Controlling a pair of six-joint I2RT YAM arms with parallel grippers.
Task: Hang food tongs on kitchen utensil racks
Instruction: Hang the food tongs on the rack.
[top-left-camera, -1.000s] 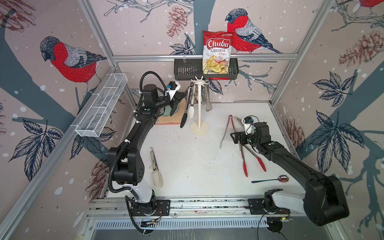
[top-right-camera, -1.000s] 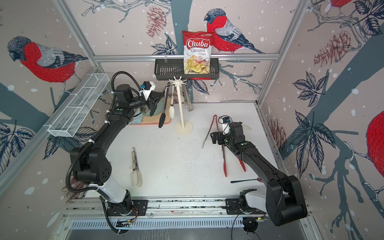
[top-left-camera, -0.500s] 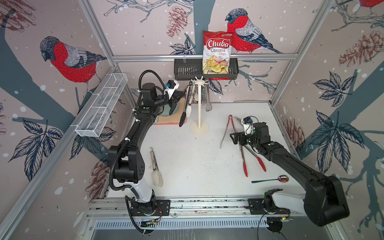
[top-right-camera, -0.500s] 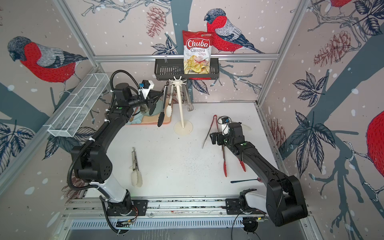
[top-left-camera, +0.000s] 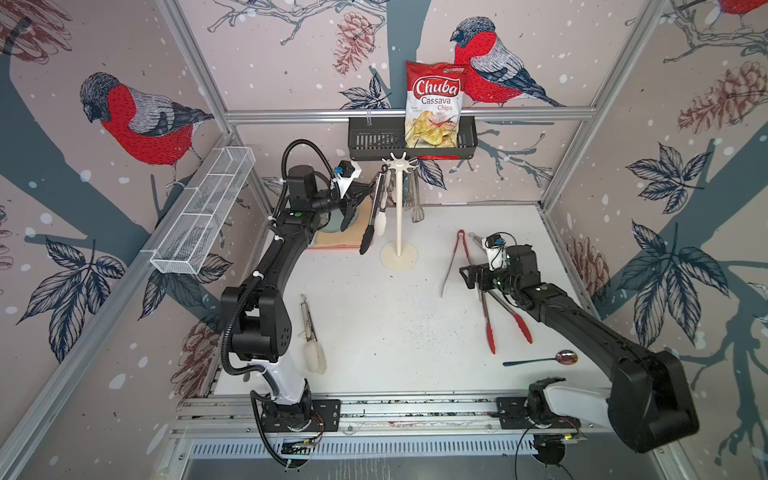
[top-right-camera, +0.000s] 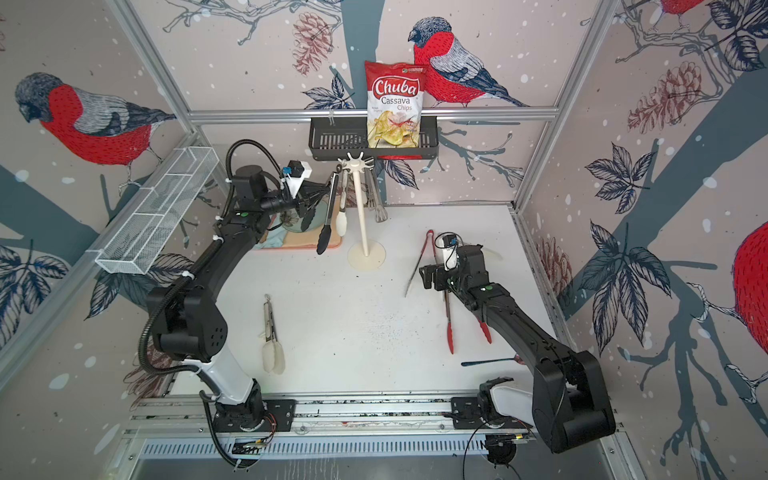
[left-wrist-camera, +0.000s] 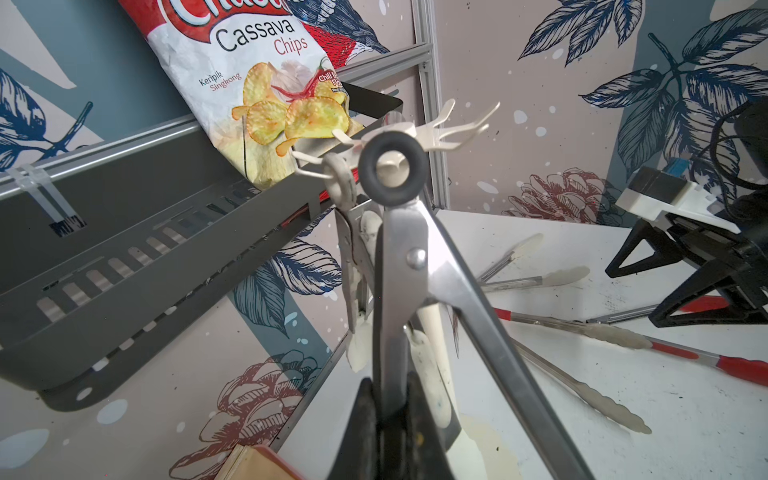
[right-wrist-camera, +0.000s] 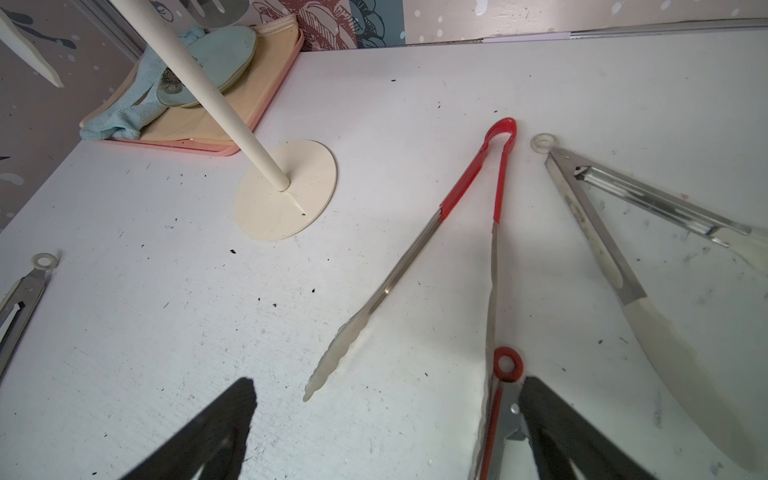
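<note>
1. Currently the left gripper (left-wrist-camera: 388, 411) is clamped narrow on a pair of long black-tipped steel tongs (top-left-camera: 374, 216). It holds them upright just beside the tall cream-white pole rack (top-left-camera: 399, 216), on the rack's left-arm side.
2. Seen from the left wrist, the tongs' black ring end (left-wrist-camera: 392, 168) sits level with the rack's star-shaped head of hooks (left-wrist-camera: 440, 129). A cream hook tip shows through the ring, but whether the ring rests on that hook cannot be told.
3. Two more pairs hang from that head: white-tipped hanging tongs (top-left-camera: 380, 224) close against the held pair, and bare steel tongs (top-left-camera: 417, 208) on the pole's other side.
4. The right gripper (right-wrist-camera: 386, 382) has its jaws spread wide and holds nothing. It is low over the white table (top-left-camera: 395, 332), well apart from the rack on its right-arm side.
5. Red-tipped steel tongs (top-left-camera: 487, 328) lie beneath that gripper, their red ring just beside one finger (right-wrist-camera: 561, 428).
6. Red-handled tongs (right-wrist-camera: 469, 195) lie between the gripper and the rack's round base.
7. Flat white-tipped tongs (top-left-camera: 309, 332) lie on the table on the rack's left-arm side, well apart from it.
</note>
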